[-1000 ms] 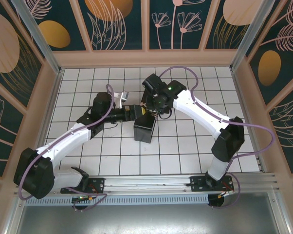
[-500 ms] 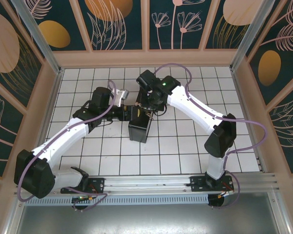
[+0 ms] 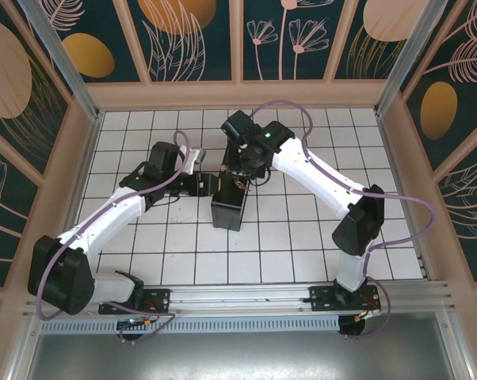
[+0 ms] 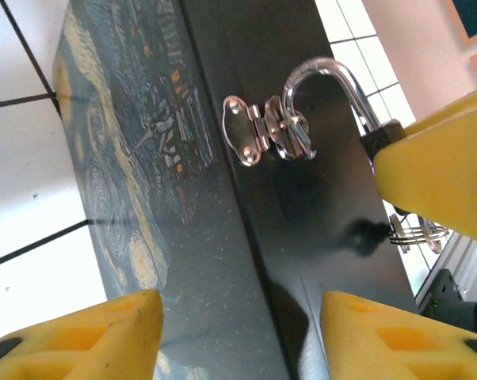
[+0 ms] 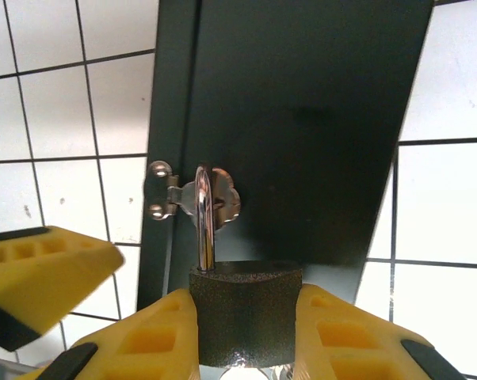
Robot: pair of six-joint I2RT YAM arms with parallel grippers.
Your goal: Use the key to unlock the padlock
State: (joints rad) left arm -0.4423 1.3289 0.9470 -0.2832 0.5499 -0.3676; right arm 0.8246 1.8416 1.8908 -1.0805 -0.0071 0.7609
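Padlock hangs from the hasp of the black box, mid-table, its dark body pinched in my right hand.

Table: white tiles, with both arms reaching in to meet over the middle.

Box: black with a swirly painted lid. It seems to lie with the hasp face turned up to the cameras. I judge that is why both hands crowd this one spot.

Left hand: fingers well apart, holding nothing. It looks along the box, one finger on the lid side and the other over the black face. The right wrist view shows one of its fingers just beside the box edge. I cannot tell whether it touches. My read is that it is placed to steady the box or to take the key.

Right hand: clamped on the padlock body, a yellow pad against each flank, with the shackle pointing away from the wrist. Held this way the lock cannot swing on the hasp.

Shackle: thin and silvery, threaded through the hasp with one end free of the body, so it looks unlocked.

Ring: small and silvery, just beyond the padlock body. It is probably the key's ring, but I cannot make out the key itself.
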